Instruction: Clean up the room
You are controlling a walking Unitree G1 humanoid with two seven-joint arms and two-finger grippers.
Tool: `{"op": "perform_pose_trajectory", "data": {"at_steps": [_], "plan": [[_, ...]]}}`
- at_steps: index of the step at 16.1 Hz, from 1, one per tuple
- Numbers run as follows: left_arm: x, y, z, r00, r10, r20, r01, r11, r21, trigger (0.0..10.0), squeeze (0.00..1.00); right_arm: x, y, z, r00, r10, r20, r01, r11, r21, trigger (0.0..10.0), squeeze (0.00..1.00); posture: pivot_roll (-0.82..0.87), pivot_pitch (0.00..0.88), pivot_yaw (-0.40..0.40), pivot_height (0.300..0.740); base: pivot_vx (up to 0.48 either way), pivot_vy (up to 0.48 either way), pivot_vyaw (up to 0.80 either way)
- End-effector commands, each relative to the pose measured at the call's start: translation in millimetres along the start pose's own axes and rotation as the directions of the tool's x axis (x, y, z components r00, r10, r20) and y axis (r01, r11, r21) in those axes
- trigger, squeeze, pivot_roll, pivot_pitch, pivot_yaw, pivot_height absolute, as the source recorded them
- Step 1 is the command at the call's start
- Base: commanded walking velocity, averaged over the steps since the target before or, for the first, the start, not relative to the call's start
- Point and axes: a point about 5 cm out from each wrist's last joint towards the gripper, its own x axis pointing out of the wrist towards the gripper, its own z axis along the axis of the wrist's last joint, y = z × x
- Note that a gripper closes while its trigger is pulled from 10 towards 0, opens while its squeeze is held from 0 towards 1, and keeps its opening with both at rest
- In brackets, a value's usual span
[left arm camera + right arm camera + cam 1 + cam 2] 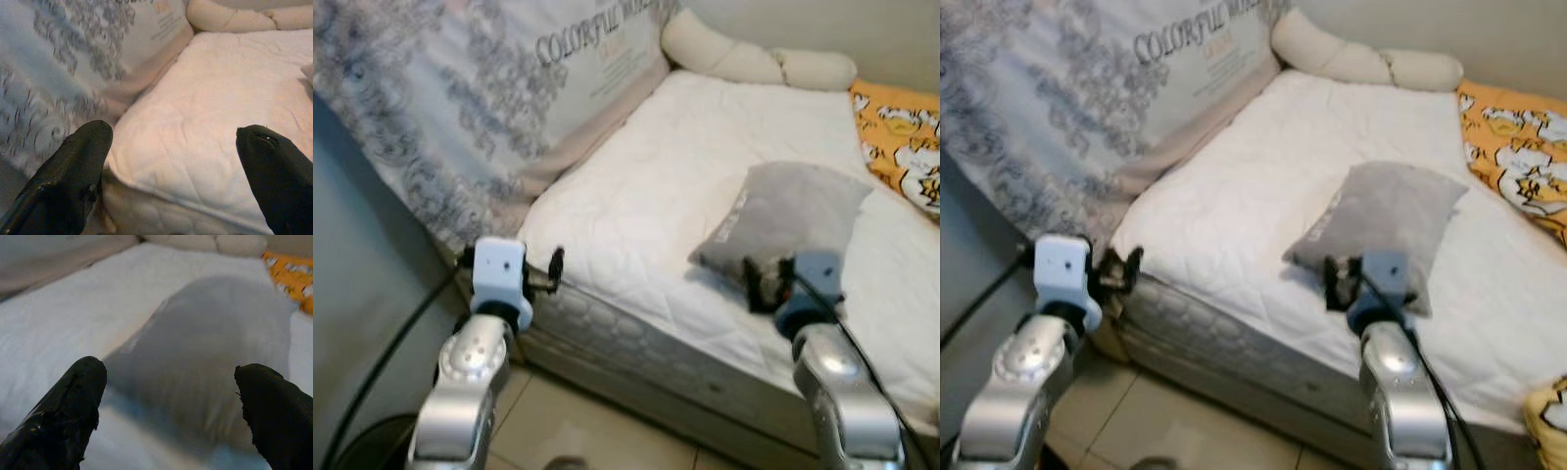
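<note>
A grey pillow (793,215) lies askew on the white mattress (656,176), near its front edge. My right gripper (171,377) hovers just before the pillow's near corner, open, with the grey pillow (210,347) between and beyond its fingers and nothing held. My left gripper (173,142) is raised at the mattress's front left corner, open and holding nothing. A floral quilt (460,108) printed with the word "COLORFUL" stands draped along the bed's left side.
A cream bolster (744,59) lies along the head of the bed by the wall. An orange patterned blanket (901,137) covers the far right. A black cable (382,362) runs down the left. Tiled floor (578,421) lies below the bed edge.
</note>
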Motion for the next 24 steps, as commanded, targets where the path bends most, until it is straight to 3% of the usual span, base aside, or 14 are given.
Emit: {"op": "perform_pose_trajectory", "data": {"at_steps": [1,17,24], "plan": [[-0.5,5.3,1.3,1.0,0.015,0.003,-0.015,1.0,0.013,10.0,0.0,0.8,5.7,4.6,1.0,0.017,0.021,-0.017,1.0,0.007,10.0,0.0,0.09,0.0,-0.018,0.74,0.289,0.0,0.0],[13.7,8.1,5.3,0.999,-0.026,0.028,0.025,0.999,0.028,10.0,0.0,5.2,-4.1,7.5,0.998,-0.035,0.055,0.035,0.999,0.002,10.0,0.0,0.05,0.0,0.034,0.74,0.316,0.0,0.0],[10.5,2.9,-0.8,1.0,-0.014,0.018,0.014,1.0,0.015,10.0,0.0,9.3,-3.3,9.9,0.999,-0.001,0.048,0.002,1.0,-0.024,10.0,0.0,0.06,0.0,-0.005,0.74,0.366,0.0,-0.59]]}}
